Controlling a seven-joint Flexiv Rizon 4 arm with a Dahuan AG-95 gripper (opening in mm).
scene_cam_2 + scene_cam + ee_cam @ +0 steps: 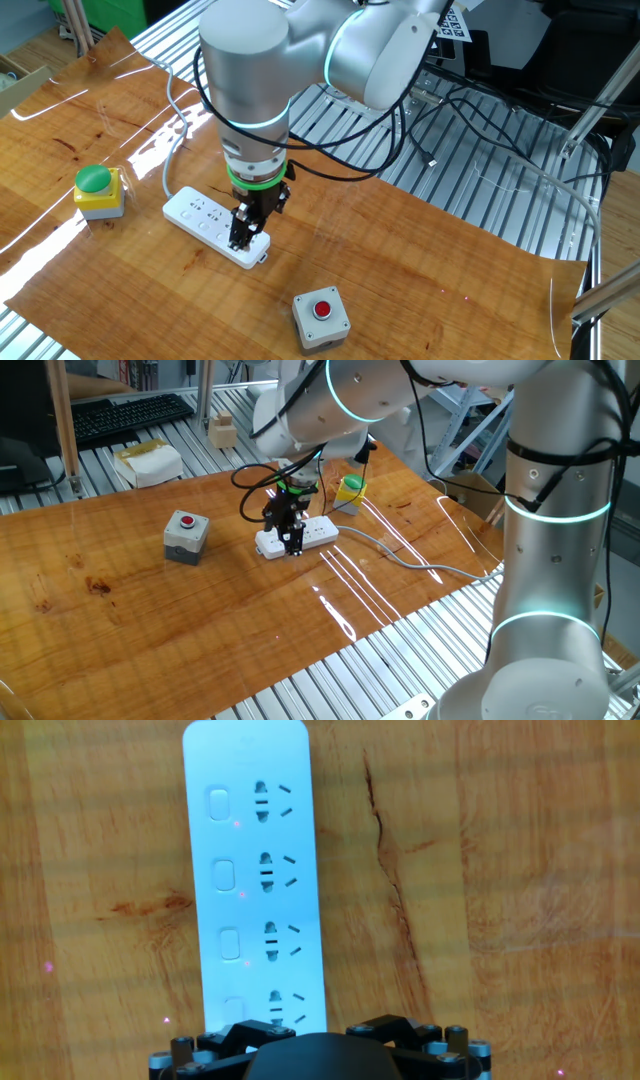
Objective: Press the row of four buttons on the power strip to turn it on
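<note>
The power strip [318,530] [195,212] [250,870] lies flat on the wooden table, a long white bar. In the hand view the four buttons run down its left side [218,804], [224,876], [229,942], and the lowest [233,1008] is partly behind the black gripper housing [320,1058]. My gripper [285,532] [240,238] points straight down over the strip's end away from the cable. Its fingers stand apart, open, with nothing between them. The fingertips are out of the hand view, and I cannot tell whether one touches the strip.
A grey box with a red round button [186,532] [321,318] stands beyond the strip's free end. A yellow box with a green button [350,488] [97,190] stands near the cable end. The grey cable [400,555] trails off the table edge.
</note>
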